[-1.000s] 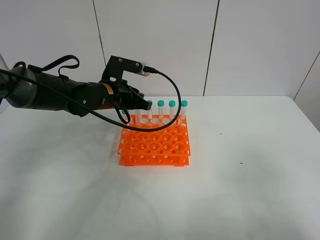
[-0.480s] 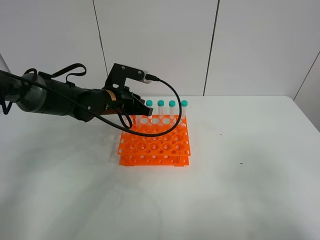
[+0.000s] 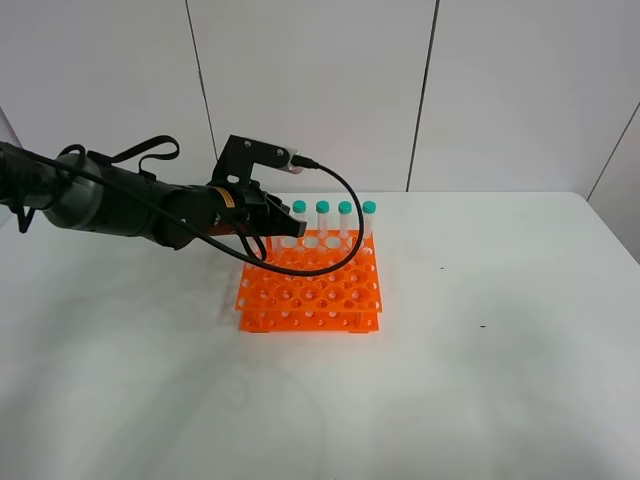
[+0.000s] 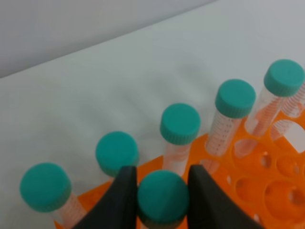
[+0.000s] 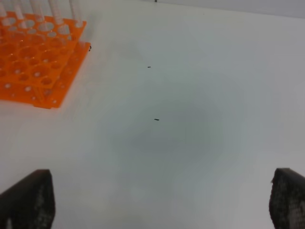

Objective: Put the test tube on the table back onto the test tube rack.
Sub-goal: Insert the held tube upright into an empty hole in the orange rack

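In the left wrist view my left gripper (image 4: 162, 177) is shut on the teal cap of a test tube (image 4: 163, 199), one black finger on each side. It hangs over the back-left part of the orange test tube rack (image 3: 312, 290), just in front of a row of several teal-capped tubes (image 4: 180, 124). How deep its tip sits in a hole is hidden. Seen from the high camera, the left gripper (image 3: 272, 228) covers the held tube. My right gripper (image 5: 157, 205) stands wide open over the bare white table (image 5: 190, 143), holding nothing, with the rack (image 5: 38, 62) far off.
Several capped tubes (image 3: 333, 210) stand along the rack's back row, and its front rows of holes are unfilled. The left arm's black cable (image 3: 345, 215) loops over the rack's back. A grey panelled wall (image 3: 430, 90) rises behind the table (image 3: 480, 380).
The left arm has sunk a little and drawn closer to the rack's back-left corner, the tube still in its grip. The right gripper's state is unchanged.
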### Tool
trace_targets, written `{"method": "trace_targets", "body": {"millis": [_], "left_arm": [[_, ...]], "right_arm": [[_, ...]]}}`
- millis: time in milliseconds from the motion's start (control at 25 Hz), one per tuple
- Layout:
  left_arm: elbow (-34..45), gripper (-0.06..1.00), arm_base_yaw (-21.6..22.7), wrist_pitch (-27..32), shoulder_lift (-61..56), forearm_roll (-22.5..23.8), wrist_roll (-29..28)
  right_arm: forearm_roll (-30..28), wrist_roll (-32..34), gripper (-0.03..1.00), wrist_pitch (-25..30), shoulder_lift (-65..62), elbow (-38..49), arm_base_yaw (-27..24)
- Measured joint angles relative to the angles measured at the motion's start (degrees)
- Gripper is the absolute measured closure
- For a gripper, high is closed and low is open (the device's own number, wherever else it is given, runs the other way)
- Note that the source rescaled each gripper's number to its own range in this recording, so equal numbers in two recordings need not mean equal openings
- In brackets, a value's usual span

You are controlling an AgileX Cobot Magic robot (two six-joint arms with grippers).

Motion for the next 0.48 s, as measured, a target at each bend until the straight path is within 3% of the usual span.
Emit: {"method": "trace_targets", "body": {"millis": [480], "left_arm": [[0.00,0.94,0.07,-0.19,0.42,-1.35,0.00]], "right_arm": [[0.00,0.00,-0.03,0.00,0.00,0.00,0.00]]}}
